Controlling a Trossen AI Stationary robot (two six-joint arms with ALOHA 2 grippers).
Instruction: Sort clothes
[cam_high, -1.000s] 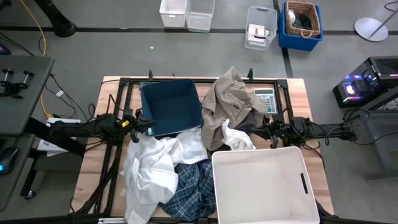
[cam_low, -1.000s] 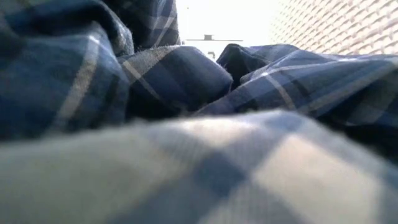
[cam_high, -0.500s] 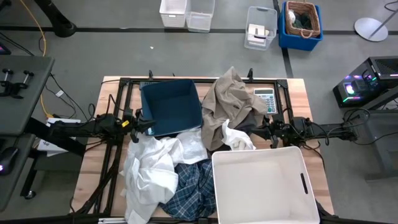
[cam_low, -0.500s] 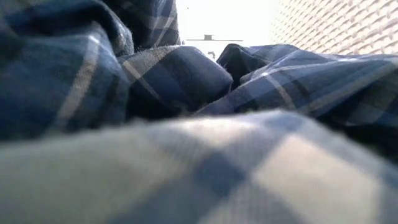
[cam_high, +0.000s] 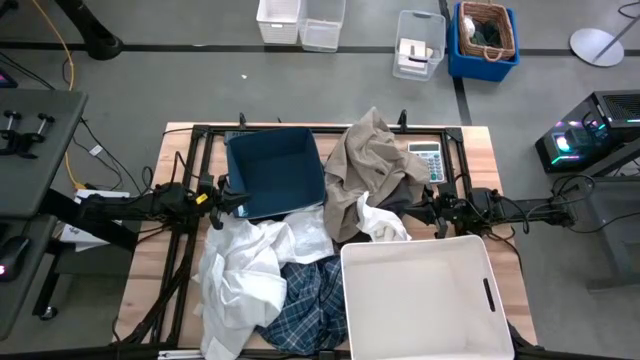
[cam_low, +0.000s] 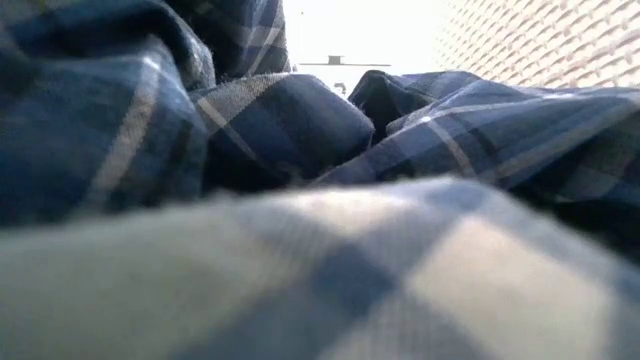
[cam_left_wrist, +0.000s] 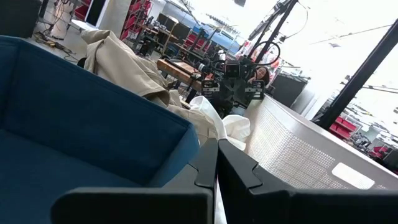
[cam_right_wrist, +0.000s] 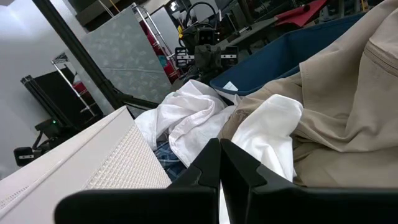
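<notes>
The clothes lie in a heap mid-table. The beige-khaki piece (cam_high: 368, 165) is draped at the far side, partly against the dark blue bin (cam_high: 275, 172). White shirts (cam_high: 250, 268) lie at the near left, and the blue-white plaid shirt (cam_high: 308, 302) lies near the front edge and fills the low view (cam_low: 300, 130). A dark grey piece (cam_high: 398, 198) peeks out under the beige one. My left gripper (cam_high: 240, 204) is shut and empty by the blue bin's near left corner (cam_left_wrist: 216, 163). My right gripper (cam_high: 416, 210) is shut and empty at the heap's right side (cam_right_wrist: 220, 163).
A large white bin (cam_high: 424, 296) stands at the near right, its wall close to my right gripper. A calculator (cam_high: 428, 160) lies at the far right of the table. A black frame (cam_high: 200, 132) runs around the table top.
</notes>
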